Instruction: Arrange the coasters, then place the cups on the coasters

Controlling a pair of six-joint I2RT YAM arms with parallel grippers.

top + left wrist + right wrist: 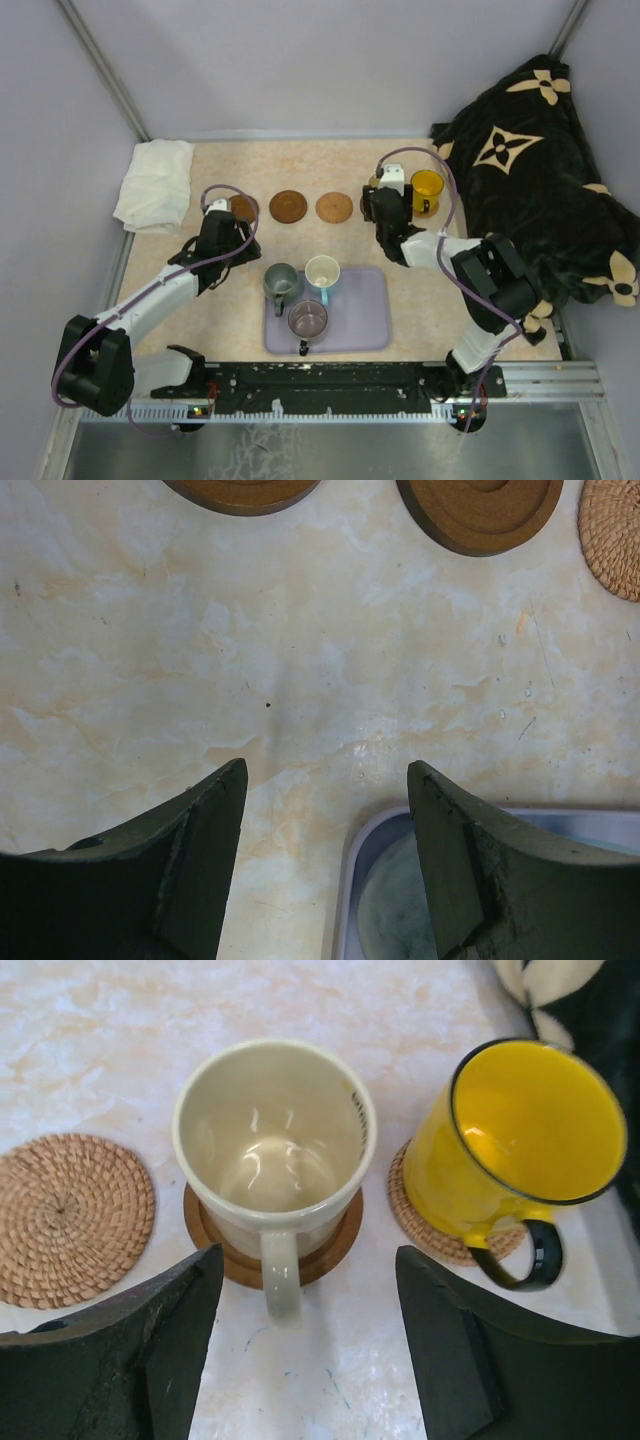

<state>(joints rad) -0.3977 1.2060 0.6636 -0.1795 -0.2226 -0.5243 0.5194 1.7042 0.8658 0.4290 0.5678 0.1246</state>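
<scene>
Mug (270, 1150) (glossy cream) on round wooden coaster (232, 1263)

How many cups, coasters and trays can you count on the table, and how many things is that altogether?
Cups: 5
Coasters: 5
Tray: 1
Total: 11

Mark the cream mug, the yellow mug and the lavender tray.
cream mug (272, 1175): right wrist view, inside bottom.
yellow mug (540, 1110): right wrist view, inner wall.
lavender tray (360, 315): top view, bare right half.
</scene>
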